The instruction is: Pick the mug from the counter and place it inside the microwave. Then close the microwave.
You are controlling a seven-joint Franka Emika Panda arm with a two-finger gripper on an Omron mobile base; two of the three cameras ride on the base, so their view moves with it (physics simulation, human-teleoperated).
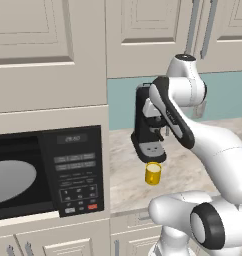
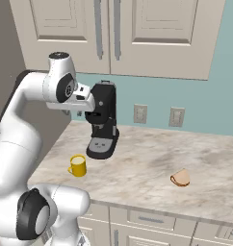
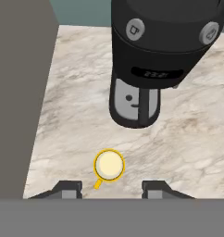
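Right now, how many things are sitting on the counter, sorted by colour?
Yellow: 1, the small yellow cylindrical mug with a handle.
Black: 1, the tall black coffee machine with a grey tray.
Tan: 1, the tan wedge-shaped bit of food.
Total: 3 things on the beige marbled stone counter.

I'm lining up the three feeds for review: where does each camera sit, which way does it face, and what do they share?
Left base view: behind the arm to its left, facing the microwave and counter; white arm at right.
Right base view: behind-right, facing the counter, wall outlets, food wedge; arm at left.
Hand view: on the hand, looking down; pincer tips at bottom, apart.
All three share the yellow mug and coffee machine.
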